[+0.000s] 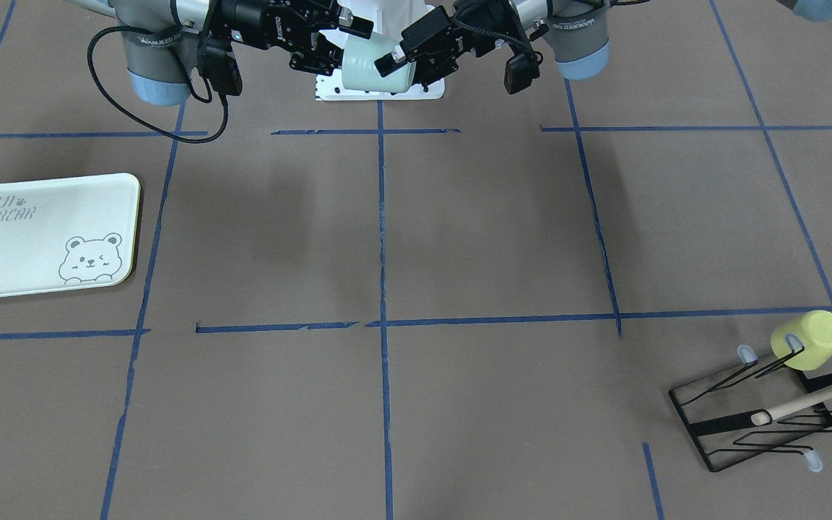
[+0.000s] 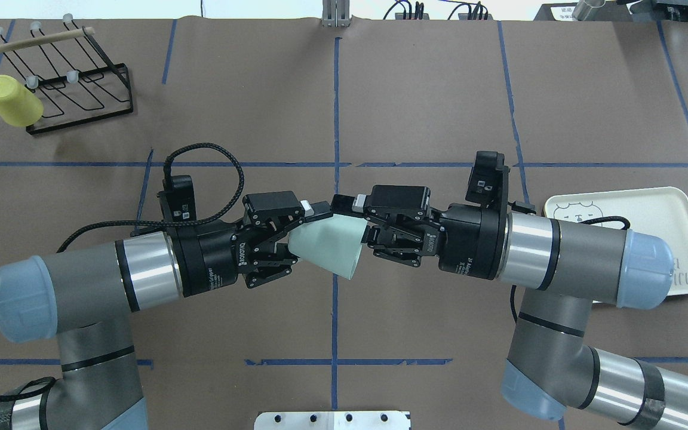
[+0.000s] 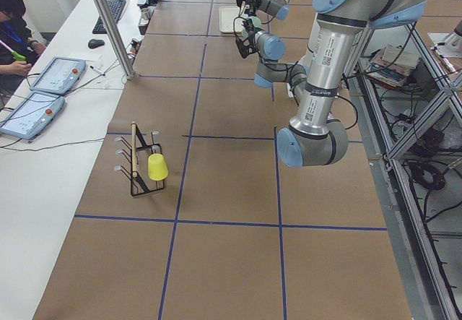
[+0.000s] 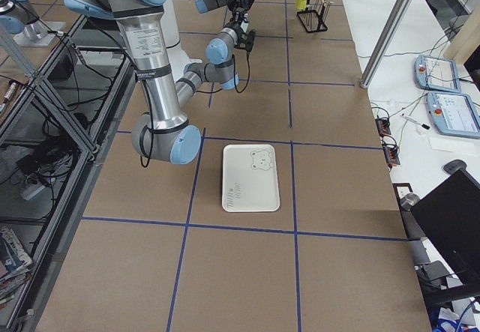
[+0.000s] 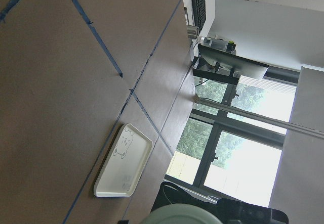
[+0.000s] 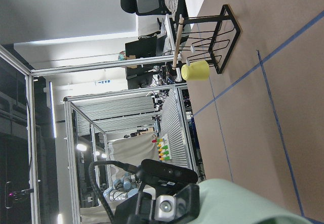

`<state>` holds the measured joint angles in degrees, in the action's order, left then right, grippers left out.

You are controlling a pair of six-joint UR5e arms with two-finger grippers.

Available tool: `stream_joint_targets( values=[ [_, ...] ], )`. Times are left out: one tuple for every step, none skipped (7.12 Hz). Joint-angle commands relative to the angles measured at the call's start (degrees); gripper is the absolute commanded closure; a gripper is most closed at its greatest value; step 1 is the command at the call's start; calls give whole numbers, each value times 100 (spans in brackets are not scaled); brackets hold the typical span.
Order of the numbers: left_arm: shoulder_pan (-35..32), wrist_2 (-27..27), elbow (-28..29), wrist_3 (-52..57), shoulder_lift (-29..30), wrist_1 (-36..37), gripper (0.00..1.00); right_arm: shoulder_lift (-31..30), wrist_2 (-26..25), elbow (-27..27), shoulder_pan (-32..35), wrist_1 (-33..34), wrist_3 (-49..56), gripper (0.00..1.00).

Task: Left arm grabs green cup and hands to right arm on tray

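The green cup [image 1: 365,72] is held in the air between both arms, over the table's robot side; in the overhead view the green cup [image 2: 329,245] lies sideways, narrow end toward the left arm. My left gripper [image 2: 303,237] is shut on that narrow end. My right gripper [image 2: 356,226] faces it with its fingers spread about the cup's wide rim, and they do not look closed on it. The cup also fills the bottom of the left wrist view [image 5: 182,216] and the right wrist view [image 6: 238,204]. The tray [image 2: 636,209] lies flat under the right arm's forearm.
A yellow-green cup [image 2: 12,101] hangs on a black wire rack [image 2: 81,89] with a wooden bar at the far corner on my left. The tray [image 1: 19,245] has nothing on it. Blue tape lines grid the brown table. An operator sits beyond the table's far side.
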<state>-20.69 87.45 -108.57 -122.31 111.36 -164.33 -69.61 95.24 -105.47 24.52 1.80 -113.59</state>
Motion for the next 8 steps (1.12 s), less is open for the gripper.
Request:
stream_joint_targets(
  values=[
    [4, -9, 2, -12, 9, 7, 55, 0, 4, 0, -9, 5, -5, 48],
    [4, -9, 11, -12, 9, 7, 55, 0, 4, 0, -35, 5, -5, 51],
    [4, -18, 29, -12, 9, 7, 55, 0, 4, 0, -53, 5, -5, 52],
    [4, -9, 29, -12, 9, -2, 55, -8, 4, 0, -70, 14, -5, 52],
    [4, -9, 29, -12, 9, 7, 54, 0, 4, 0, -79, 14, -5, 54],
    [4, -9, 29, -12, 0, -2, 54, -8, 4, 0, -88, 14, -5, 58],
    [4, -9, 29, -3, 0, -2, 54, -8, 4, -9, -106, 14, -5, 63],
    [4, -9, 29, -3, 0, 7, 47, -8, 4, 0, -123, 14, -5, 75]
  ],
)
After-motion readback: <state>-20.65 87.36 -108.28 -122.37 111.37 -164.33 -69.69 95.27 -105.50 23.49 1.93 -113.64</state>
